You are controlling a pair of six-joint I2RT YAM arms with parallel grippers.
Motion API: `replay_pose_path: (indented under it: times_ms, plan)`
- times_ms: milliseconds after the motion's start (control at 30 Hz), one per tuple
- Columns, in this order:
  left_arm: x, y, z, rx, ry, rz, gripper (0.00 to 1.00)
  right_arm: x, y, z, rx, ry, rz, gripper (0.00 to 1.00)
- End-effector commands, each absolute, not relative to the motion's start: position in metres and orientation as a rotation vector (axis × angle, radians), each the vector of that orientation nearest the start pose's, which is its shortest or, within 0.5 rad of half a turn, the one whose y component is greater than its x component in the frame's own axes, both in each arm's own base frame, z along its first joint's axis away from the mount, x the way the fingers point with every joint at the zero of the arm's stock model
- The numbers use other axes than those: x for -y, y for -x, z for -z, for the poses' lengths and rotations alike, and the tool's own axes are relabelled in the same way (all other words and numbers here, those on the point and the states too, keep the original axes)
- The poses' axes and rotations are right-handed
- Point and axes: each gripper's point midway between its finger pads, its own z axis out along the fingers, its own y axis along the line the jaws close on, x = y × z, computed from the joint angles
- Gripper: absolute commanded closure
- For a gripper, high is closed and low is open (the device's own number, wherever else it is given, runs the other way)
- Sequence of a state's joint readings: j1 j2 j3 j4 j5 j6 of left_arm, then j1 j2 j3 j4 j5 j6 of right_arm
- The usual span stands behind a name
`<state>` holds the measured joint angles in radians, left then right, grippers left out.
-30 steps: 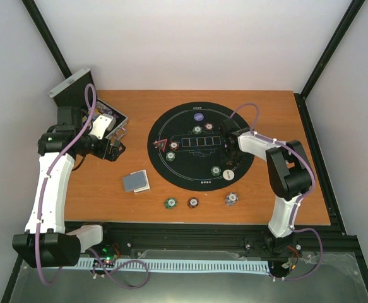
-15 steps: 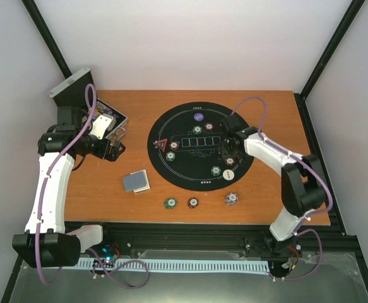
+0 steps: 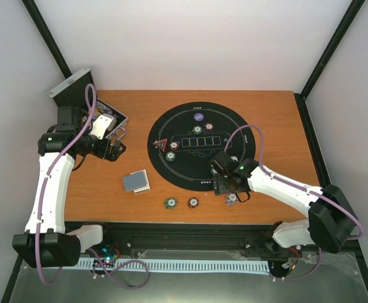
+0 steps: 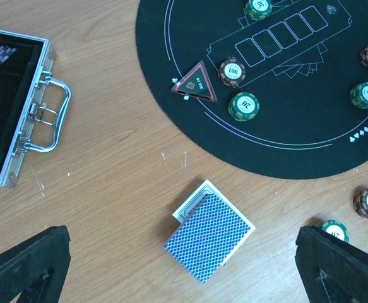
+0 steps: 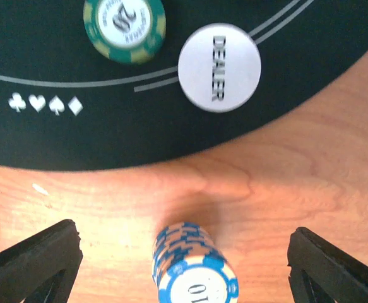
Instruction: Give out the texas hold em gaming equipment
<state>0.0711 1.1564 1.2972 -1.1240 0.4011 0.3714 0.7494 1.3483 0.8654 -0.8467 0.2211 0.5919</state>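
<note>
Blue-white chip stack bottom-cropped, between spread right jaws.

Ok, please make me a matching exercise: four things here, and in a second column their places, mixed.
1 card deck
2 red triangle marker
3 DEALER button
4 blue-white chip stack

A on the mat, beside a brown-red 100 chip
B on wood, inside the open right gripper
C on wood, off the mat's left side
D on the mat, near the suit symbols

Pairs: 1-C, 2-A, 3-D, 4-B
</note>
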Motion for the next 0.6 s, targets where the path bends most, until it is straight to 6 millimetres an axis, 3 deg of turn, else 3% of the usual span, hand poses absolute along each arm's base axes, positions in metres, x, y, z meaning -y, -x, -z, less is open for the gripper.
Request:
replay_pose_path:
  times_ms: [0, 567]
  plan:
    - [0.049, -0.281, -0.260, -2.391, -0.526, 0.335, 0.00, -0.146, -0.198, -0.065, -2.852, 0.081, 0.030, 0.12]
    - [0.046, -0.284, -0.264, -2.383, -0.508, 0.311, 0.00, -0.144, -0.182, -0.043, -2.896, 0.100, -0.018, 0.31]
